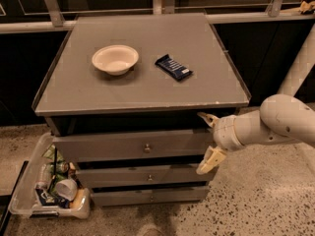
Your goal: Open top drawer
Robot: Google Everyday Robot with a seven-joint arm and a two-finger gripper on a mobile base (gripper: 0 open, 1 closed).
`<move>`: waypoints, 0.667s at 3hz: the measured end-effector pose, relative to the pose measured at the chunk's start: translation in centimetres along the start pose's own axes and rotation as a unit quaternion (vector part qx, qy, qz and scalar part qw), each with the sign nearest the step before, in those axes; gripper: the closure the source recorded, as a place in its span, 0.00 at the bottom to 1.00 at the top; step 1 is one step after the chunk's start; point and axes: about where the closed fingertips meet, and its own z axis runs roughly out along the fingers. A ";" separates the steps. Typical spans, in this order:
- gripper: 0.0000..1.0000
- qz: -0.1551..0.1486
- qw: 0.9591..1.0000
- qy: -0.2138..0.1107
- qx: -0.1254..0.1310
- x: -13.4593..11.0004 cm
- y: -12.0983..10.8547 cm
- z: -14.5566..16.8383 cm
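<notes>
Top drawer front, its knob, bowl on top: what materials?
Wide grey top drawer: matte painted metal or laminate, unclear. Small round knob: metal, bright glint. Cream bowl: smooth, ceramic or plastic. Open gripper beside the drawer's right end.

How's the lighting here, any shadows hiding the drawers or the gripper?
Camera view: the tabletop is evenly lit, the bowl throwing only a soft shadow; a dark band lies under the tabletop, above the top drawer, whose front and knob show clearly; the gripper, at that drawer's right end, is brightly lit; the background is near black.
</notes>
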 end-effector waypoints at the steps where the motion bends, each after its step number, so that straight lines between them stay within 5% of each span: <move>1: 0.00 -0.005 1.000 -0.008 -0.015 0.2 0.6 1.4; 2: 0.00 -0.009 1.000 -0.004 -0.024 0.6 0.9 2.8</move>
